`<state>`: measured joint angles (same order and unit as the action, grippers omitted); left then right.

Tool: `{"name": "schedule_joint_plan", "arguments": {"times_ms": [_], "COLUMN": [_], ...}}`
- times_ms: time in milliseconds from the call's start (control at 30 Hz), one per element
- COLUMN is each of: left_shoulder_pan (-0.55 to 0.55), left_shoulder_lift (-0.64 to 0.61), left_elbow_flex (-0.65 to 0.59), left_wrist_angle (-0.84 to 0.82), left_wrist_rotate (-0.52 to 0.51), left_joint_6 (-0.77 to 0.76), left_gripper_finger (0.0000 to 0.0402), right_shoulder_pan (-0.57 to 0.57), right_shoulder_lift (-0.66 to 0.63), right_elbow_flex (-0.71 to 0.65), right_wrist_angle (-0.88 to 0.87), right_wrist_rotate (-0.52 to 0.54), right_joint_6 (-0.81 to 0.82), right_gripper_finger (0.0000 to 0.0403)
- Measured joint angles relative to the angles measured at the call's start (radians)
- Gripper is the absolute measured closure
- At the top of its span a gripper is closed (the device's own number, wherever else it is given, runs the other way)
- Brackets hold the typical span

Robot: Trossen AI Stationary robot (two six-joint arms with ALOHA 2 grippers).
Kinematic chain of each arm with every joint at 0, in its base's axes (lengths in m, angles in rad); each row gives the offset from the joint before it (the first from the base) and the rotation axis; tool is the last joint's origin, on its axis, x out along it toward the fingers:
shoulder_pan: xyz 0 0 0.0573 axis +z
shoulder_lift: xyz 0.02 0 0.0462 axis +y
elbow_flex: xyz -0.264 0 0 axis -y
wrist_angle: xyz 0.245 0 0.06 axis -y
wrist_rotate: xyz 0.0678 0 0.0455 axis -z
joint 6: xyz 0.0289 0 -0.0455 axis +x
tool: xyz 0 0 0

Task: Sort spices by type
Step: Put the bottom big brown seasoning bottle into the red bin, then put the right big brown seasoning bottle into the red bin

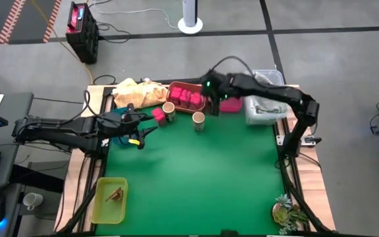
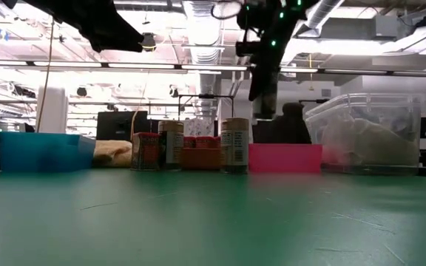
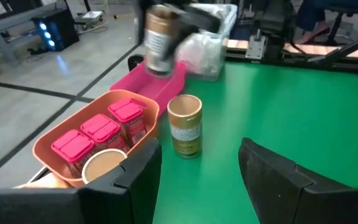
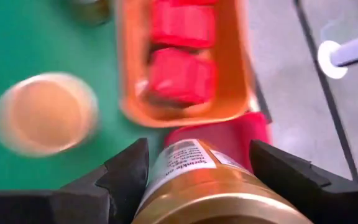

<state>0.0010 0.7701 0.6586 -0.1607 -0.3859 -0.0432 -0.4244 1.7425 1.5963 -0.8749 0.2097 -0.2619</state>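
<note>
The right tool (image 4: 197, 180) pinches a tan round jar (image 4: 213, 186) above the magenta plastic tray (image 1: 231, 105), beside the orange tray (image 1: 186, 97) holding 3 pink-red cube boxes (image 3: 101, 132). Another jar (image 1: 199, 121) stands below on the open green surface (image 1: 196, 178). The left tool (image 3: 197, 174) hangs spread, holding nothing.

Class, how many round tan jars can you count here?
3. One jar in the right gripper over the magenta tray; a second jar on the mat; a third jar beside the orange tray. Others may hide under the cloth.

A round jar (image 1: 199, 121) stands on the table (image 1: 196, 178) just before the tray (image 1: 174, 87) holding cube boxes (image 1: 188, 98).
</note>
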Motion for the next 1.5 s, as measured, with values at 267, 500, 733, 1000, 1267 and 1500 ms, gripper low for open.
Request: {"name": "schedule_joint_plan", "arguments": {"times_ms": [267, 500, 733, 1000, 1267, 1500], "left_shoulder_pan": [0.000, -0.018, -0.022, -0.023, -0.022, -0.022], "left_shoulder_lift": [0.009, 0.008, 0.008, 0.008, 0.008, 0.008], "left_elbow_flex": [0.000, 0.000, 0.000, 0.000, 0.000, 0.000], "left_wrist_angle": [0.018, 0.052, 0.039, 0.038, 0.020, 0.006], "left_wrist_rotate": [0.001, 0.035, 0.034, 0.034, 0.034, 0.034], "left_joint_6": [-0.006, -0.001, -0.004, -0.004, -0.006, 0.003], "left_gripper_finger": [0.0198, 0.0198, 0.0198, 0.0198, 0.0198, 0.0198], "right_shoulder_pan": [-0.175, -0.205, -0.218, -0.228, -0.224, -0.197], "right_shoulder_lift": [0.072, 0.180, 0.239, 0.234, 0.220, 0.109], "right_elbow_flex": [0.000, -0.002, 0.000, 0.000, -0.001, -0.001], "right_wrist_angle": [0.146, 0.162, 0.169, 0.161, 0.143, 0.128], "right_wrist_rotate": [-0.136, -0.153, -0.163, -0.161, -0.153, -0.105], "right_joint_6": [-0.003, -0.016, -0.012, 0.027, 0.027, 0.020], "right_gripper_finger": [0.0117, 0.0117, 0.0116, 0.0044, 0.0049, 0.0060]}}
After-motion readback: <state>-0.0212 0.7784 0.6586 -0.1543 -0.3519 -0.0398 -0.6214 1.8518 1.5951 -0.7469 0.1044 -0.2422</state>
